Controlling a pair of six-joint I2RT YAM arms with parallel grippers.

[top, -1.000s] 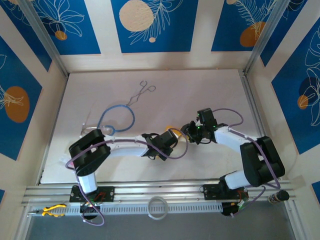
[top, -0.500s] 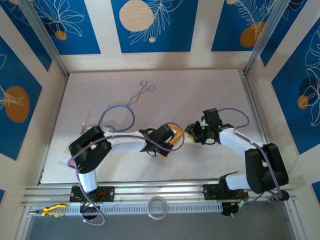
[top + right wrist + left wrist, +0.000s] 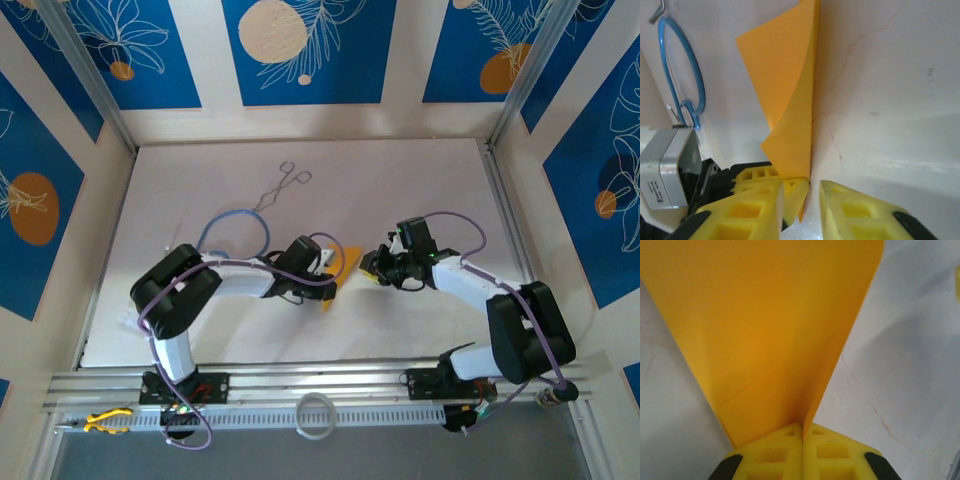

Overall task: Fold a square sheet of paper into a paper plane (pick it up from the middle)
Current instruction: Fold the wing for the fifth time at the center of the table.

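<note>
Since a second ago my left jaws have stayed in about the same place in the top view, holding the folded sheet of paper (image 3: 334, 282), and my right jaws have hardly moved. In that view the sheet stands on edge just below centre, a thin orange sliver between my two wrists, over the pale bench (image 3: 420, 190). A blue cable loop (image 3: 236, 236) lies left of it, and metal forceps (image 3: 278, 190) lie further up.

In the left wrist view my left jaws are pressed together at the bottom edge. Their yellow fingers (image 3: 770, 456) pinch the lower corner of the sheet (image 3: 765, 315), which fans upward and fills the upper left, a crease running diagonally across it.

In the right wrist view my right jaws stand a little apart at the bottom, fingers (image 3: 740, 217) either side of a narrow gap. The sheet's (image 3: 790, 100) lower corner dips into that gap, not clamped. My left arm's yellow fingers (image 3: 760, 176) grip it just behind. The blue loop (image 3: 684, 75) sits upper left.
</note>
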